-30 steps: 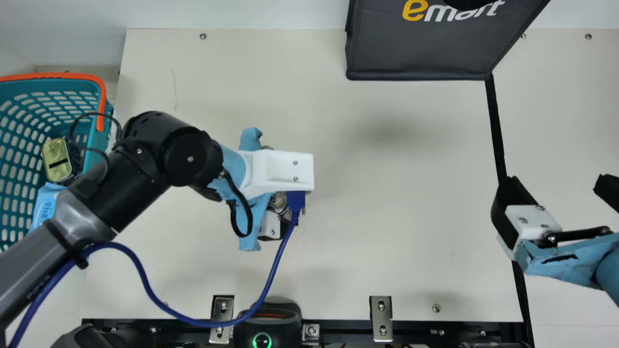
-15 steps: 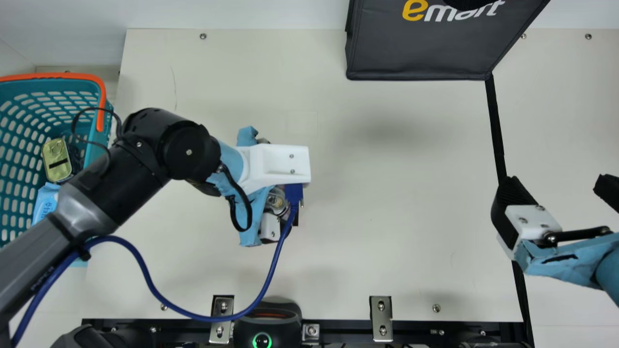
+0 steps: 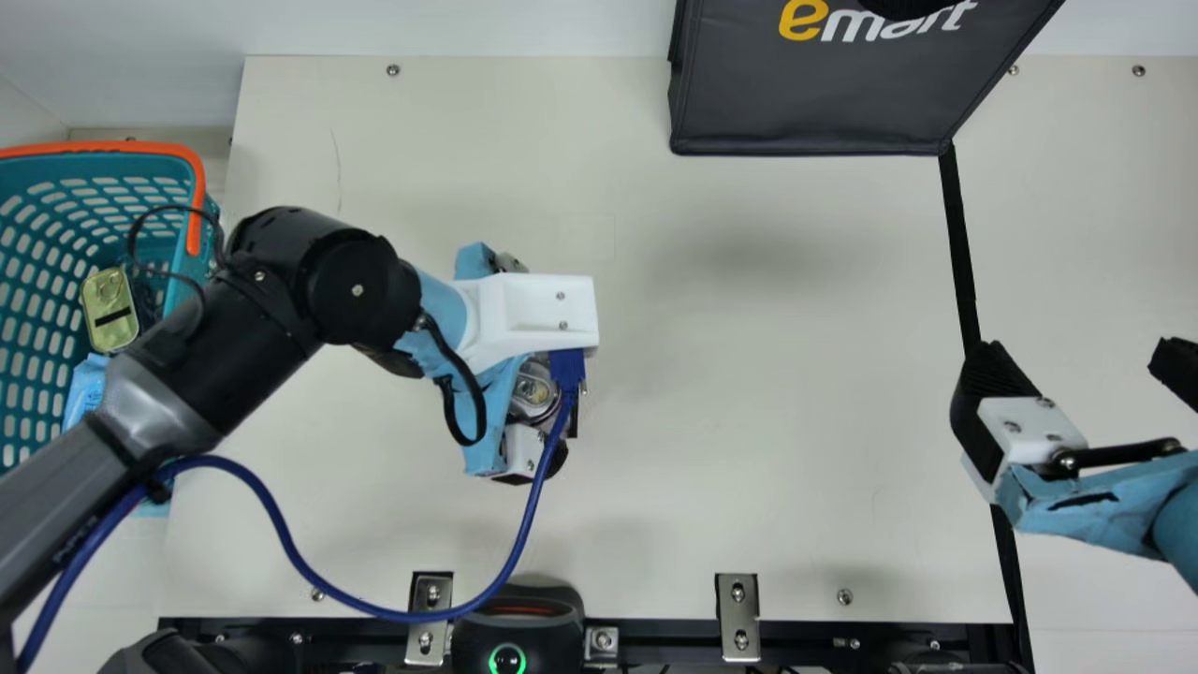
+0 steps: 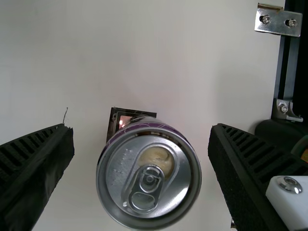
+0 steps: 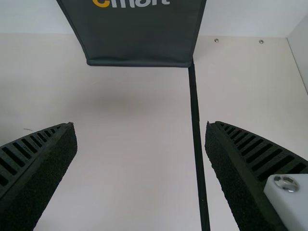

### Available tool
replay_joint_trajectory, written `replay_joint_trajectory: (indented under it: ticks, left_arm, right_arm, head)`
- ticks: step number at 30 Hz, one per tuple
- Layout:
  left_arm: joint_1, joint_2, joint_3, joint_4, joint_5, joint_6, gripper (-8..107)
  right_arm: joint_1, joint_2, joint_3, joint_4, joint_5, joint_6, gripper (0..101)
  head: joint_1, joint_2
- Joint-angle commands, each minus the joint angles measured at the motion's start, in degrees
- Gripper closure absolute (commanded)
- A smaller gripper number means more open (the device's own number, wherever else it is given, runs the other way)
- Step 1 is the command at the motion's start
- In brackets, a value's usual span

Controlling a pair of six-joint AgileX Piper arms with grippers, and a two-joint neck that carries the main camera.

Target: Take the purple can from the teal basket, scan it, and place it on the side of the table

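Purple can (image 4: 118, 187) is between the jaws of the left gripper (image 3: 535, 363), its silver lid and pull tab facing up, out of the teal basket (image 3: 84, 168) and over the left half of the table (image 3: 749, 449). In the left wrist view those jaws stand wide, a gap showing on either side of the can, neither one seen touching it. Whether the can's base rests on the table, I cannot tell. Just past its purple side shows part of a small dark-framed square (image 4: 113, 120) with a red glow; the can hides the rest.

The right gripper (image 3: 1083, 363) is at the table's right side, jaws wide apart with nothing between them. A black strap (image 3: 959, 243) runs down the table near it, up to the corner of a dark bag (image 3: 805, 112) at the far edge.

Off the table's left edge, the basket, with its orange handle (image 3: 122, 147), holds a gold-topped tin (image 3: 110, 314) and a light-blue packet (image 3: 86, 388), partly behind the left arm. A blue cable (image 3: 281, 534) loops from that arm across a black device (image 3: 533, 608) with a green ring, at the near edge.
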Motion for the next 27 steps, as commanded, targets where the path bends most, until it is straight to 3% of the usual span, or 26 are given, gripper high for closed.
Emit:
replay_joint_trajectory:
  ticks: [1,13,27]
  left_arm:
    - [0.15,-0.63,0.6,-0.13,0.08,-0.06,9]
    - [4.1,-7.26,7.5,-0.03,-0.42,0.47,9]
    - [10.01,-20.04,14.21,-1.55,2.06,-2.74,9]
  right_arm:
    - [0.0,0.0,0.0,0.0,0.0,0.0,6]
    - [0.0,0.0,0.0,0.0,0.0,0.0,6]
    - [0.0,0.0,0.0,0.0,0.0,0.0,6]
  head:
    - [-1.66,0.09]
    - [-1.66,0.09]
    - [-1.66,0.09]
